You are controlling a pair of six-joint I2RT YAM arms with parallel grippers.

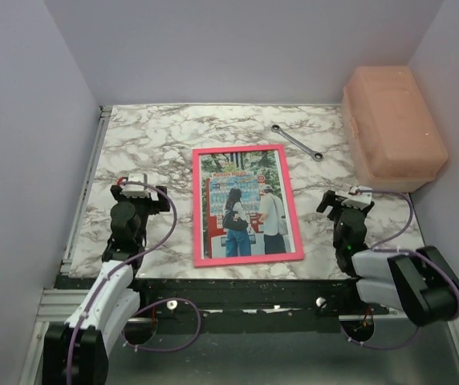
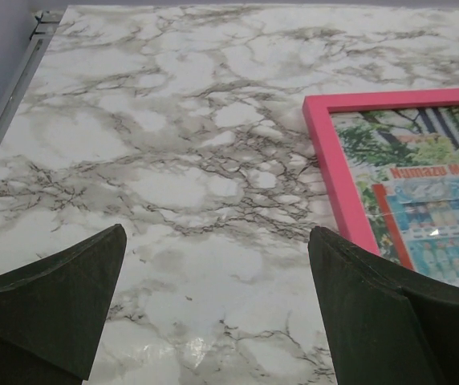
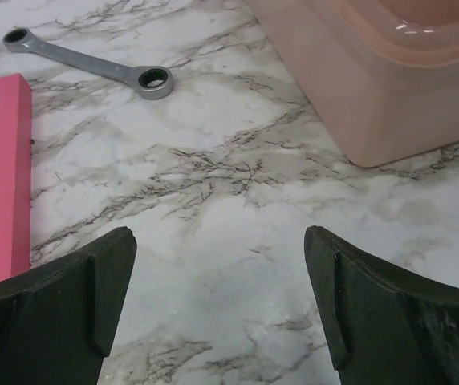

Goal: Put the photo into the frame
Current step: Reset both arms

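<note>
The pink frame (image 1: 198,207) lies flat, face up, in the middle of the marble table, and the photo (image 1: 246,210) of two people at vending machines shows inside its border. My left gripper (image 1: 139,186) is open and empty to the left of the frame. My right gripper (image 1: 351,195) is open and empty to its right. The left wrist view shows the frame's top left corner (image 2: 319,120) with the photo (image 2: 422,184) inside. The right wrist view shows the frame's right edge (image 3: 5,176).
A metal wrench (image 1: 297,143) lies behind the frame to the right and also shows in the right wrist view (image 3: 85,62). A salmon plastic box (image 1: 392,127) stands at the back right corner and shows in the right wrist view (image 3: 374,72). Walls close in on the left, back and right.
</note>
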